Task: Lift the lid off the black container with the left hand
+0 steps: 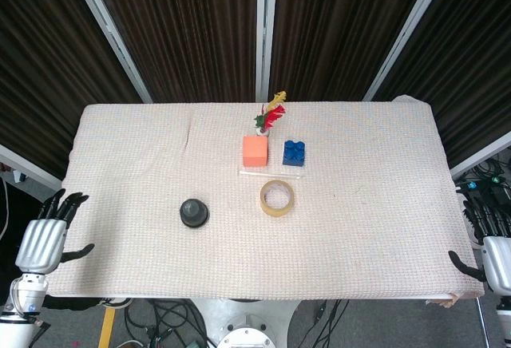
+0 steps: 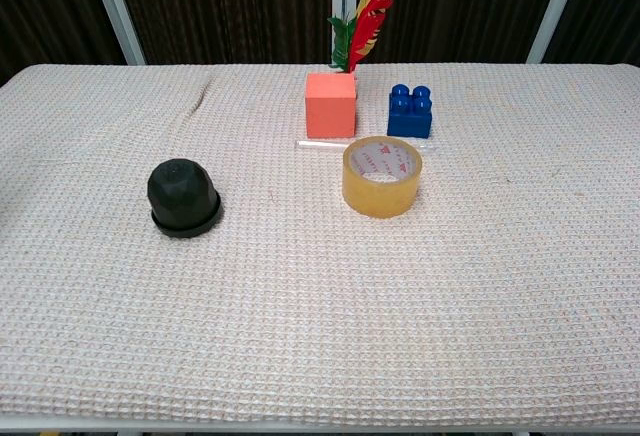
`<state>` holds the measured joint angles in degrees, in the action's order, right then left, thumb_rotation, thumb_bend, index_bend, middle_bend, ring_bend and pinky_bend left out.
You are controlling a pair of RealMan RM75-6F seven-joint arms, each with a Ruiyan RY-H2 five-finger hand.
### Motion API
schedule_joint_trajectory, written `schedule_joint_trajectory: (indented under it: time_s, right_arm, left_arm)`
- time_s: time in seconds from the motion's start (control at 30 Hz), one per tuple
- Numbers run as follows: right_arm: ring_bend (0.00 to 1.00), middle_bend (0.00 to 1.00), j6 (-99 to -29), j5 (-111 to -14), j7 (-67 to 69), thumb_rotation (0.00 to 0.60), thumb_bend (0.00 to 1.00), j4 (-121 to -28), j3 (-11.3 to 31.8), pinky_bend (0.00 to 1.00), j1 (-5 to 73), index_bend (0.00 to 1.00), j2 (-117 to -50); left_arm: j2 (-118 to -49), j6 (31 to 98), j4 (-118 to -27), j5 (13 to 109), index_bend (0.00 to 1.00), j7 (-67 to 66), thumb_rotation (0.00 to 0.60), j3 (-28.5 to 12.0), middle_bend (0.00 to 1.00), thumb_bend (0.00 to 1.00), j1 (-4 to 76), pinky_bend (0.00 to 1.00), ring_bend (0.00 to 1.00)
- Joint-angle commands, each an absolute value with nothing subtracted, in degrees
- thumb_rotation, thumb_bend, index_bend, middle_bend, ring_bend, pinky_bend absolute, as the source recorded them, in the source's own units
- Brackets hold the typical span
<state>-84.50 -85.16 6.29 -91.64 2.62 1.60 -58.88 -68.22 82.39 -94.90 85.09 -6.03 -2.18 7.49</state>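
Left hand (image 1: 44,240): fingers spread, holding nothing, off the surface's (image 1: 120,148) left edge. Right hand (image 1: 489,240): fingers apart, holding nothing, off the right edge. Black container (image 2: 182,197) upright, lid on, domed top up, left of tape roll (image 2: 381,176); bare cloth all round.

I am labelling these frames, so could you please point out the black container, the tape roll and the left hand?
black container (image 2: 183,196): chest view, on its domed lid.
tape roll (image 2: 381,192): chest view, on its outer wall.
left hand (image 1: 41,243): head view, on the silver back of the hand.
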Motion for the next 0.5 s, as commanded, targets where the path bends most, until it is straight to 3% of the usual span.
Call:
schedule_joint_trajectory:
  time_s: [0.03, 0.5]
  right_arm:
    - [0.0, 0.0, -84.43, -85.15, 6.27, 0.6, 0.15, -91.59, 2.54, 0.0, 1.57, 0.0, -58.92]
    - [0.0, 0.0, -83.7, -85.12, 5.73, 0.6, 0.15, -92.18, 2.5, 0.0, 1.9, 0.0, -59.04]
  left_arm:
    - [-68.25, 82.38, -94.77, 85.07, 0.14, -5.8, 0.6, -2.17, 0.13, 0.0, 7.49, 0.11, 0.0]
    - [-66.84, 79.17, -98.17, 87.99, 0.14, -1.98, 0.6, -1.11, 0.13, 0.0, 9.72, 0.12, 0.0]
